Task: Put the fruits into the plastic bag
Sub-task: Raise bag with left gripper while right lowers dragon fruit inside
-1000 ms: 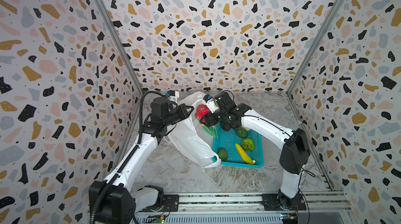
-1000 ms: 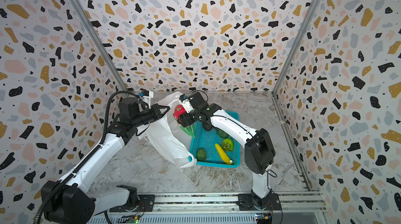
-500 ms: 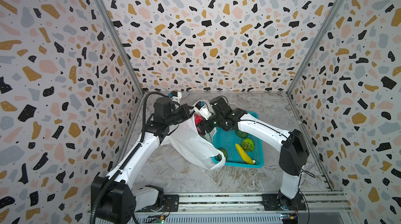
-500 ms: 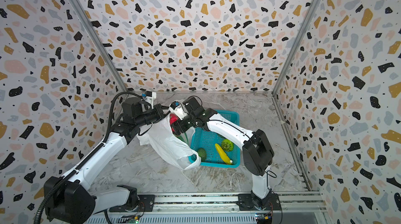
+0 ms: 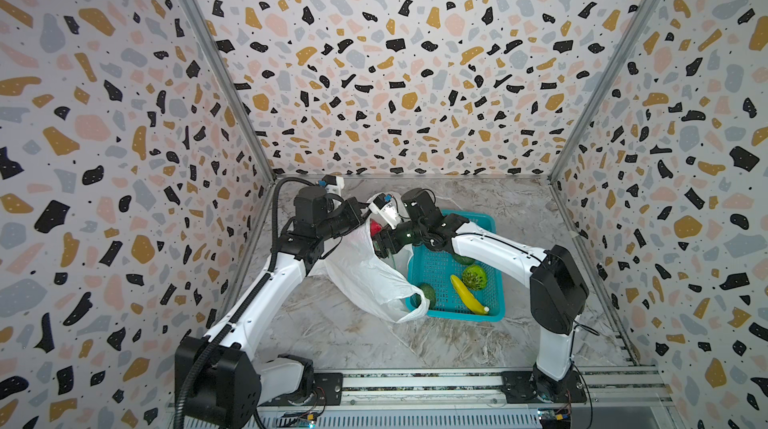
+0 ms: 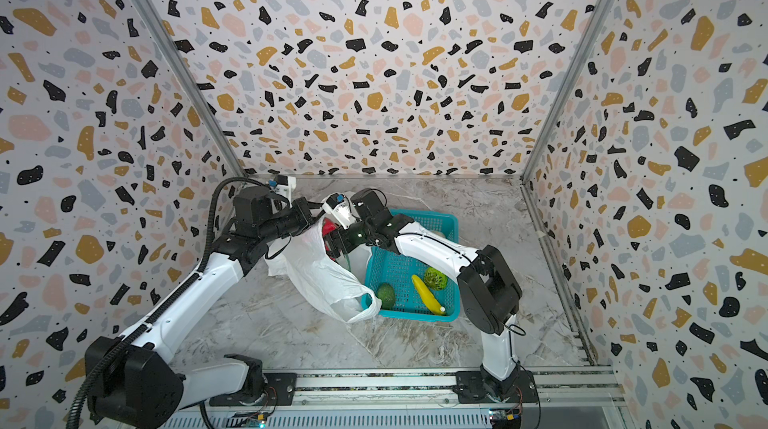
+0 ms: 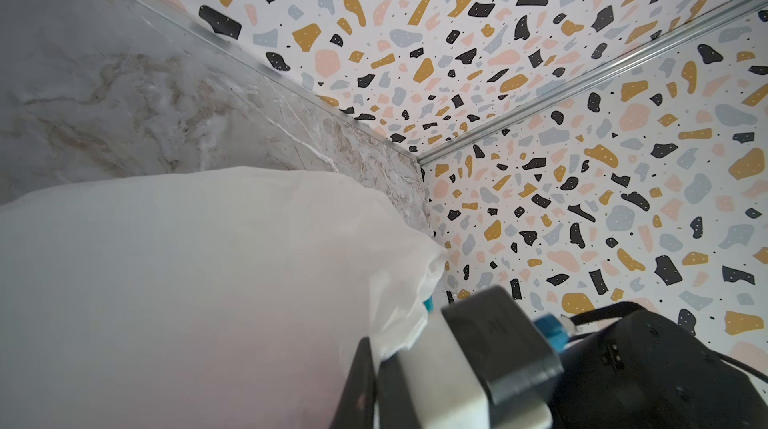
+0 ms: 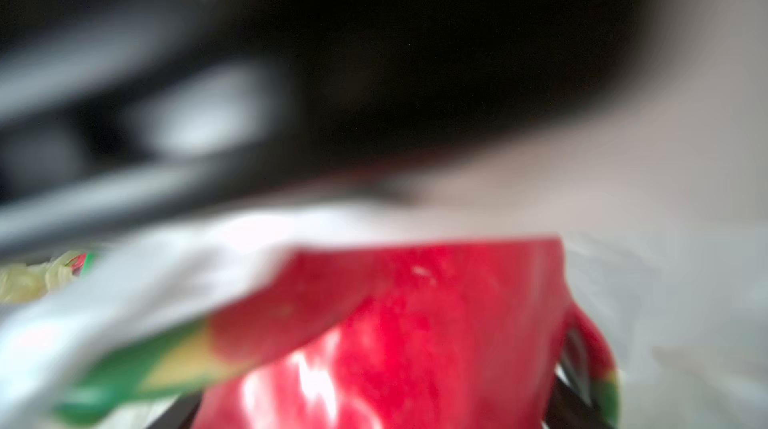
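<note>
In both top views the white plastic bag (image 5: 361,273) (image 6: 320,273) hangs from my left gripper (image 5: 360,217) (image 6: 312,217), which is shut on its upper rim. My right gripper (image 5: 380,240) (image 6: 332,240) is at the bag's mouth, closed around a red fruit (image 5: 375,226) (image 6: 329,226). That red fruit (image 8: 415,323), with a green and yellow part, fills the right wrist view, and bag film (image 8: 187,273) lies over it. A yellow banana (image 5: 467,294) (image 6: 428,296), a bumpy green fruit (image 5: 474,277) (image 6: 435,278) and a dark green fruit (image 5: 428,294) (image 6: 386,295) lie in the basket. The bag (image 7: 166,281) bulges in the left wrist view.
The teal perforated basket (image 5: 486,221) (image 6: 442,221) stands right of the bag, partly under my right arm. The bag's lower loop handle (image 5: 415,310) drapes over the basket's near left corner. Patterned walls close in the left, back and right sides.
My right gripper has carried the red fruit leftward from over the basket into the bag's mouth. My left gripper has stayed in place, holding the bag's rim.
</note>
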`<move>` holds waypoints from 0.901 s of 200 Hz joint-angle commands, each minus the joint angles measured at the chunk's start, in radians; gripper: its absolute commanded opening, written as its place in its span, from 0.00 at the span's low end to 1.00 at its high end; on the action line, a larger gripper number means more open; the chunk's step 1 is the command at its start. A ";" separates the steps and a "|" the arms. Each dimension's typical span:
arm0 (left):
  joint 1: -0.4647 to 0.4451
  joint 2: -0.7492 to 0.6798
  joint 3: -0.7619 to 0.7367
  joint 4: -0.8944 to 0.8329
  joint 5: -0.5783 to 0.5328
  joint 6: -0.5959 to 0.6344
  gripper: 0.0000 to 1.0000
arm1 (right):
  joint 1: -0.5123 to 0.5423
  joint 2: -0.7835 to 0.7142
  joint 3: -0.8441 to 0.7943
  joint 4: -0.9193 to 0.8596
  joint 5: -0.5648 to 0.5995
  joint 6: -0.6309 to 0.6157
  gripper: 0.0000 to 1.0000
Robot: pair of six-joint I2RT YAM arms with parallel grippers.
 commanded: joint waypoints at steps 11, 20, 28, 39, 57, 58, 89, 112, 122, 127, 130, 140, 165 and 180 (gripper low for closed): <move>-0.015 -0.078 0.143 -0.121 -0.113 0.109 0.00 | -0.031 -0.009 -0.023 0.071 -0.004 0.074 0.52; -0.014 -0.089 0.171 -0.158 -0.138 0.143 0.00 | -0.031 -0.021 -0.023 0.081 -0.024 0.063 0.52; -0.015 -0.094 0.191 -0.177 -0.143 0.162 0.00 | -0.031 -0.034 -0.023 0.088 -0.042 0.054 0.52; -0.014 -0.096 0.209 -0.194 -0.126 0.180 0.00 | -0.035 -0.058 -0.032 0.106 -0.062 0.051 0.52; -0.014 -0.101 0.218 -0.192 -0.073 0.183 0.00 | -0.047 -0.107 -0.054 0.151 -0.095 0.060 0.52; -0.015 -0.100 0.218 -0.191 -0.069 0.183 0.00 | -0.048 -0.110 -0.057 0.152 -0.096 0.062 0.52; -0.015 -0.108 0.218 -0.145 -0.018 0.136 0.00 | -0.094 -0.209 -0.089 0.198 -0.110 0.082 0.52; -0.028 -0.099 0.232 -0.050 0.068 0.062 0.00 | -0.143 -0.293 -0.100 0.195 -0.090 0.089 0.52; -0.041 -0.091 0.248 -0.020 0.090 0.038 0.00 | -0.168 -0.329 -0.102 0.189 -0.073 0.086 0.52; -0.048 -0.088 0.258 -0.008 0.098 0.030 0.00 | -0.181 -0.350 -0.103 0.186 -0.066 0.087 0.52; -0.054 -0.084 0.264 -0.002 0.102 0.025 0.00 | -0.192 -0.364 -0.105 0.183 -0.059 0.086 0.52; -0.073 -0.075 0.289 0.008 0.110 0.008 0.00 | -0.220 -0.400 -0.101 0.165 -0.039 0.080 0.52; -0.115 -0.031 0.326 0.051 0.130 -0.105 0.00 | -0.286 -0.463 -0.067 0.064 0.027 0.044 0.52; -0.120 -0.003 0.318 0.100 0.146 -0.214 0.00 | -0.309 -0.488 -0.049 -0.007 0.044 0.000 0.52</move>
